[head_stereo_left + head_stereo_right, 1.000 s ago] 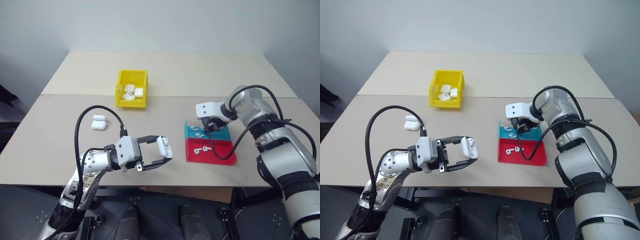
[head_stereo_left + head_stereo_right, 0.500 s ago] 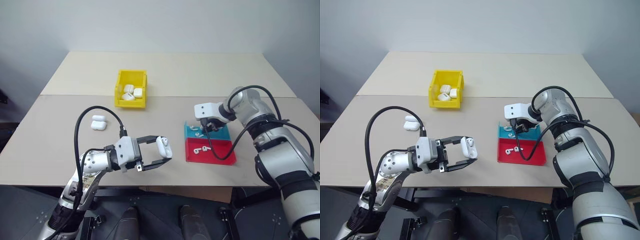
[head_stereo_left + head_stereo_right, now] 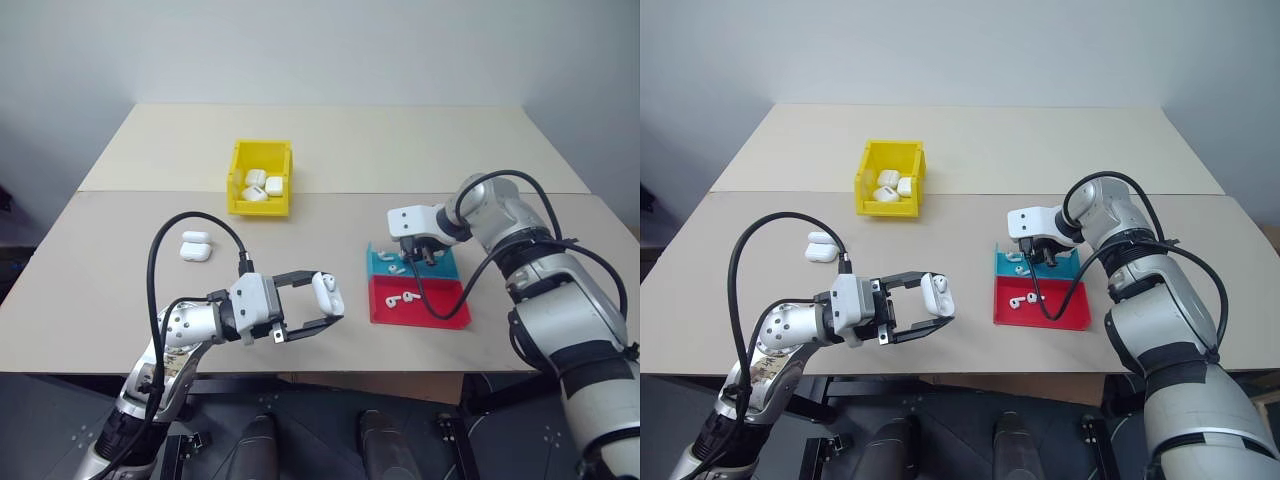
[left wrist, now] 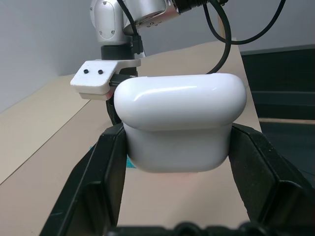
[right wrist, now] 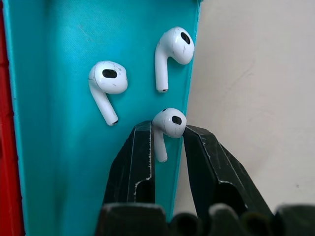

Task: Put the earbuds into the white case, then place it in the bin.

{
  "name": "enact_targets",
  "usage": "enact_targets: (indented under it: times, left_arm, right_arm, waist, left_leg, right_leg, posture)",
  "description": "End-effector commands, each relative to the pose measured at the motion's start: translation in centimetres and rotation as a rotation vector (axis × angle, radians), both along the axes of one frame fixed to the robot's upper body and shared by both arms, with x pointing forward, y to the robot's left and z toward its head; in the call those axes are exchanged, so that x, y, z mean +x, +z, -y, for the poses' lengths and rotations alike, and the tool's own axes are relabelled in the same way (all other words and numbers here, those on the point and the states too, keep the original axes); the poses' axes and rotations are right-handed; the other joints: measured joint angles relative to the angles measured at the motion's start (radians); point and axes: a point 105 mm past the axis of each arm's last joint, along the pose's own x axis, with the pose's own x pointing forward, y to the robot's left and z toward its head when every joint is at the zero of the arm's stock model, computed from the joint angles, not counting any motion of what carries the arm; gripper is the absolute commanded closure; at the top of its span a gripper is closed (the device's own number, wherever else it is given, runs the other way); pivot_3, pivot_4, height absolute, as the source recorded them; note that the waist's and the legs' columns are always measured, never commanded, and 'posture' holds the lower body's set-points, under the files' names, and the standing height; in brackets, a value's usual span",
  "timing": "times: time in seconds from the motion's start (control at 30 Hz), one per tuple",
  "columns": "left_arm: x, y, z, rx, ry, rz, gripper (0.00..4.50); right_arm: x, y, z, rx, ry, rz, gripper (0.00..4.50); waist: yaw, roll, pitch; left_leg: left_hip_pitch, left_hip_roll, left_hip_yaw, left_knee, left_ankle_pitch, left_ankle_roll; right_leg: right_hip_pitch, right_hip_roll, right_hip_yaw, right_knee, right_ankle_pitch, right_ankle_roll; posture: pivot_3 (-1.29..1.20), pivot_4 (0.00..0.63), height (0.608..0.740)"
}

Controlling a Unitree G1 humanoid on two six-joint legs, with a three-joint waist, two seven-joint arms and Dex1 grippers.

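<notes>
A beige desk (image 3: 350, 150) stands before a plain pale wall and carries all the items.

Left claw (image 3: 322, 300): positioned over the near edge of the desk, pointing level toward the robot's right. Its two black fingers are clamped fully on the white case (image 3: 326, 291), which stands upright between them, above the desk surface. In the left wrist view the case (image 4: 179, 125) sits squarely between both fingers, lid part uppermost.

Right claw (image 5: 167, 142): angled down over the blue tray (image 3: 382, 262). Its fingers stand narrowly apart on either side of one earbud (image 5: 167, 127) at the tray's edge; whether the pads actually press on it cannot be told. Two more earbuds (image 5: 107, 88) lie loose on the blue tray just beyond.

Outward from the right claw: the red tray (image 3: 440, 310) adjoins the blue tray at 6 o'clock and holds further earbuds (image 3: 402, 298).

Outward from the left claw: two spare cases (image 3: 194, 245) lie on the desk at 10 o'clock. The bin (image 3: 240, 185), yellow, stands farther off at 11 o'clock and contains several white cases (image 3: 262, 185).
</notes>
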Motion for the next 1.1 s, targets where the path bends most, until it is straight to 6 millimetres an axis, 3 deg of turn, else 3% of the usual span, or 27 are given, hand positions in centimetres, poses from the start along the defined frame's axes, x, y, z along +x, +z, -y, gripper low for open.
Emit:
enact_targets:
  times: [0.03, 0.23, 0.4, 0.53, 0.67, 0.7, 0.8, 0.93, 1.1]
  left_arm:
    - [-0.4, 0.9, 0.2, -0.009, -0.014, 0.044, 1.72]
    - [-0.4, 1.0, 0.2, -0.014, -0.017, 0.045, 1.72]
    - [-0.1, 2.0, 0.5, -0.041, -0.017, 0.055, 1.72]
    - [0.5, 3.2, 1.1, -0.081, 0.002, 0.044, 1.72]
    - [1.0, 5.4, 2.8, -0.152, -0.018, 0.041, 1.72]
    - [1.0, 5.7, 3.0, -0.16, -0.027, 0.039, 1.72]
    - [0.2, 6.8, 3.7, -0.128, -0.114, 0.057, 1.72]
    - [-0.4, 8.5, 4.0, -0.178, -0.171, 0.046, 1.72]
    - [-1.3, 9.6, 3.8, -0.207, -0.253, 0.058, 1.72]
  right_arm:
    - [0.3, 1.1, 0.0, 0.007, 0.007, 0.037, 3.51]
    - [0.4, 1.9, -0.2, 0.039, 0.01, 0.059, 3.51]
    - [-0.3, 6.7, -0.7, 0.259, -0.008, 0.151, 3.51]
    - [-3.5, 10.4, -0.5, 0.48, -0.018, 0.199, 3.51]
    - [-8.8, 15.8, -0.3, 0.873, -0.019, 0.238, 3.51]
    - [-9.7, 16.7, -0.3, 0.95, -0.021, 0.241, 3.51]
    - [-14.8, 19.4, -0.1, 1.233, 0.072, 0.175, 3.51]
    - [-18.9, 20.0, -0.7, 1.366, 0.148, 0.083, 3.51]
    - [-21.0, 18.6, -2.3, 1.413, 0.164, -0.031, 3.51]
  waist:
    - [0.0, 0.0, 0.0]
    - [0.0, 0.0, 0.0]
    - [0.004, 0.001, 0.001]
    - [0.024, 0.001, 0.001]
    - [0.042, 0.001, 0.001]
    - [0.044, 0.001, 0.001]
    - [0.048, 0.001, 0.001]
    - [0.046, 0.001, 0.001]
    - [0.039, 0.001, 0.001]
  left_leg:
    - [0.0, 0.0, 0.0, 0.0, 0.0, 0.0]
    - [0.0, 0.0, 0.0, 0.0, 0.0, 0.0]
    - [-0.001, 0.0, 0.0, 0.0, 0.0, 0.0]
    - [0.0, 0.0, 0.0, 0.0, 0.0, 0.0]
    - [-0.002, 0.0, -0.001, 0.001, 0.0, 0.0]
    - [-0.001, 0.0, 0.0, 0.002, 0.0, 0.0]
    - [0.0, 0.0, -0.001, 0.002, 0.0, 0.0]
    - [0.002, 0.0, -0.001, 0.003, -0.002, -0.004]
    - [0.004, 0.0, -0.002, 0.004, -0.004, -0.005]
  right_leg:
    - [0.0, 0.0, 0.0, 0.0, 0.0, 0.0]
    - [0.0, 0.0, 0.0, 0.0, 0.0, 0.0]
    - [0.0, 0.0, 0.0, 0.0, 0.0, 0.0]
    - [0.0, 0.0, 0.0, 0.0, -0.001, 0.0]
    - [0.0, 0.0, 0.0, 0.0, -0.002, 0.0]
    - [0.0, 0.0, 0.0, 0.0, -0.002, 0.001]
    - [0.001, 0.0, 0.0, 0.0, -0.001, 0.001]
    - [0.004, 0.0, 0.0, -0.001, -0.001, 0.0]
    - [0.009, 0.0, 0.0, -0.002, -0.001, 0.0]
  posture:
    - [0.0, 0.15, 0.74]
    - [0.0, 0.15, 0.74]
    - [0.0, 0.15, 0.74]
    - [0.0, 0.15, 0.74]
    - [0.0, 0.15, 0.74]
    - [0.0, 0.15, 0.74]
    - [0.0, 0.15, 0.74]
    - [0.0, 0.15, 0.74]
    - [0.0, 0.15, 0.74]
